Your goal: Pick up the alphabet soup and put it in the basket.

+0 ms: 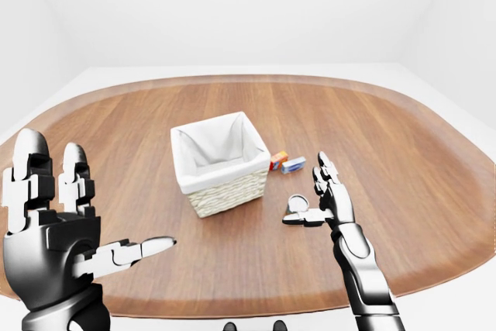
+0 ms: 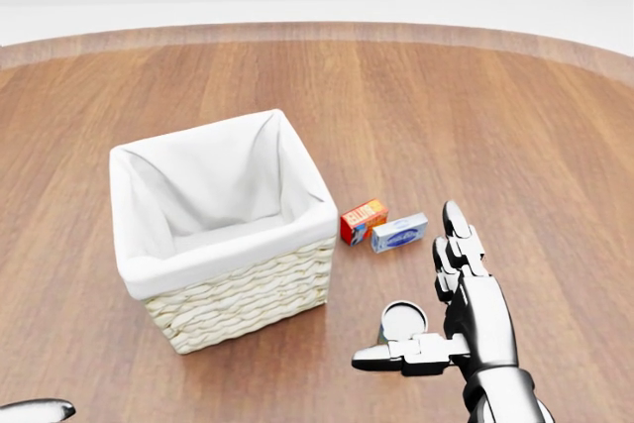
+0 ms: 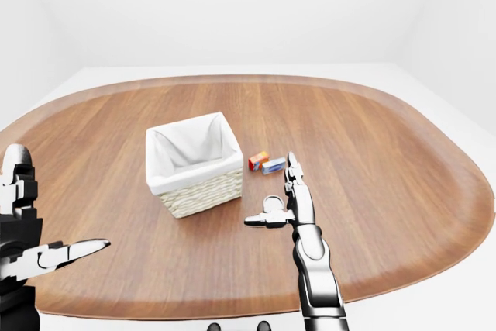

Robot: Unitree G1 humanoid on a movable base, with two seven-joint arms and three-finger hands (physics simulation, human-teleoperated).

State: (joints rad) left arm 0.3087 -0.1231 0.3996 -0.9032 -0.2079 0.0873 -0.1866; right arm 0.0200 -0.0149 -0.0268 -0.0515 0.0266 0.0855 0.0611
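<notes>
1 oval wooden table [image 2: 555, 146] with a brown plank grain is filling most of the head view, with white floor and walls showing around it in the eye views.

1 square woven wicker basket with a white cloth lining [image 2: 223, 230] is standing upright on the table, left of centre in the head view, and nothing is showing inside it.

1 alphabet soup can, a small cylinder with a pale lid [image 2: 403, 321], is standing upright on the table, lower right of the basket and well apart from it. Its side is mostly hidden behind the thumb.

2 small boxes are lying just right of the basket: 1 orange-red carton [image 2: 363, 221] and 1 blue-and-white carton [image 2: 399, 232], touching or nearly so.

2 metallic 3-finger hands are showing. The right hand [image 2: 466, 309] is standing upright with fingers spread open, grasping nothing; its thumb [image 2: 391, 354] is crossing just below the can, and contact cannot be told. The left hand [image 1: 54, 230] is hovering low at the left of the left-eye view, also spread open and holding nothing, near the table edge.
</notes>
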